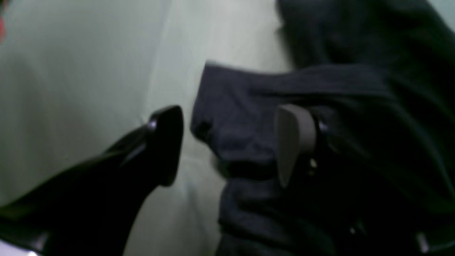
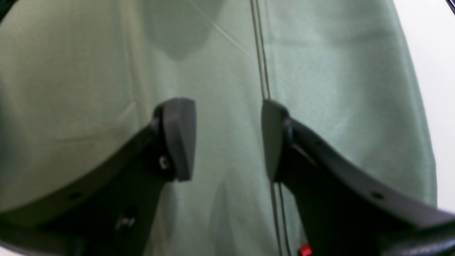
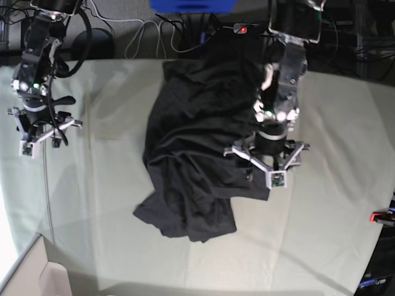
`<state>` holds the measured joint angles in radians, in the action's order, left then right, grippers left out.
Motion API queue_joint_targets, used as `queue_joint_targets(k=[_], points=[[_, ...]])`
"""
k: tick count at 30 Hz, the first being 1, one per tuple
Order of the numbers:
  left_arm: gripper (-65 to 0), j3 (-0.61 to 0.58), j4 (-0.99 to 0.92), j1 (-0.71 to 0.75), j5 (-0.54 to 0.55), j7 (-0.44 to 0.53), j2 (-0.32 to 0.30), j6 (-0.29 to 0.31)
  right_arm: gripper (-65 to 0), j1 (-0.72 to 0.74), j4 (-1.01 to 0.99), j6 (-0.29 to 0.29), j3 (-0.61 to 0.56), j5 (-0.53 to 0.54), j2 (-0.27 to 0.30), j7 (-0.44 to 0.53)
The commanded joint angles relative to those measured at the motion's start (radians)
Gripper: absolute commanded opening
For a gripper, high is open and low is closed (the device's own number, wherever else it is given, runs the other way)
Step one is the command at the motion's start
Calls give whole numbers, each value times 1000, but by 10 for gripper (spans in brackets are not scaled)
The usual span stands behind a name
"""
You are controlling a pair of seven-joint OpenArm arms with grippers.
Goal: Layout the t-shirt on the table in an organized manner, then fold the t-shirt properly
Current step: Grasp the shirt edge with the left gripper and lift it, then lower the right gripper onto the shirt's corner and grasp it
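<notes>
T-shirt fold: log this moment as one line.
t-shirt: crumpled on table, unfolded | left tool: open over its edge | right tool: open, empty, over bare cloth

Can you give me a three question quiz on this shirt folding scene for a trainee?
1. True or false: the t-shirt lies flat and neatly spread on the table.
2. Which hand hangs over bare cloth, away from the shirt? A) left hand B) right hand
3. Fill in: both hands have their jaws ____.

Key:
1. False; it is bunched and wrinkled.
2. B
3. open; neither holds fabric.
</notes>
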<state>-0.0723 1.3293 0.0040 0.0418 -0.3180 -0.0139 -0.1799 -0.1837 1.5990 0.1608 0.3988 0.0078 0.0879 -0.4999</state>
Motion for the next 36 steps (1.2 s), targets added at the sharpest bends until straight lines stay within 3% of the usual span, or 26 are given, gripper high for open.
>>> queue_joint_targets(k=[1,12,14,17,20,26,30,36], points=[[-256,-1,-4,-22,10,24,5,3,-347,6,19,-4,4,5,11,24],[-271,9,-190,-97,22,26,15,1,-347,6,16,-4,5,4,14,24],[-369,9,-187,-95,22,26,15,3,-347,-3,16,-4,5,4,16,24],[-650,16,-149,-88,23,27,12,-2,-347,-4,16,-4,5,4,16,24],[-623,108,-60,-34,23,26,15,-2,-347,-4,16,-4,5,4,16,24],[-649,308,246,146,33,26,18,4,-347,-4,16,-4,5,5,13,24],[-649,464,422,273,166,26,16,4,-347,-4,16,-4,1,5,11,24],[-649,713,496,374,413,26,16,4,-347,2,16,-4,1,5,-7,24]])
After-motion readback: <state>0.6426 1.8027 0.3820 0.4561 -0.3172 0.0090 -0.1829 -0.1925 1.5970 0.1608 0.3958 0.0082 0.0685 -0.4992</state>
